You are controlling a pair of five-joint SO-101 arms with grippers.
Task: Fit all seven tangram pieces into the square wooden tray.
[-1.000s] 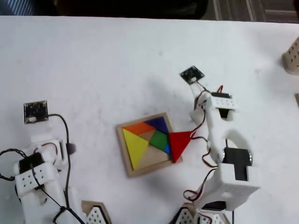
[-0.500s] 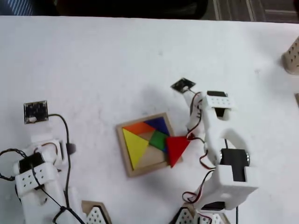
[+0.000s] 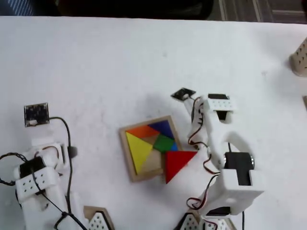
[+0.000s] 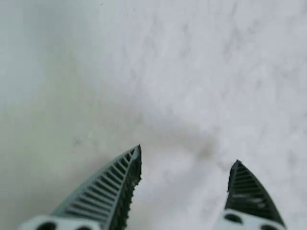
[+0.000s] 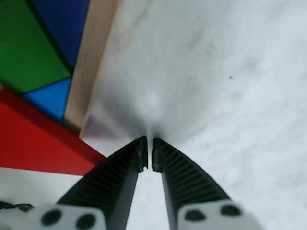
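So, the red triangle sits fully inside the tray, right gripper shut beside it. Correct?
No. The red triangle overhangs the tray's rim, partly over the table, as the high view shows; the right gripper is shut beside it.

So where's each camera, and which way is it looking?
High view: fixed above the table, looking down at the wooden tray and red triangle; the left arm and right arm show.
Left wrist view: on the left arm's wrist, facing the table past the open left gripper.
Right wrist view: on the right arm's wrist, facing the tray's edge past the shut right gripper.
Shared: high and right wrist views both show the wooden tray and red triangle.
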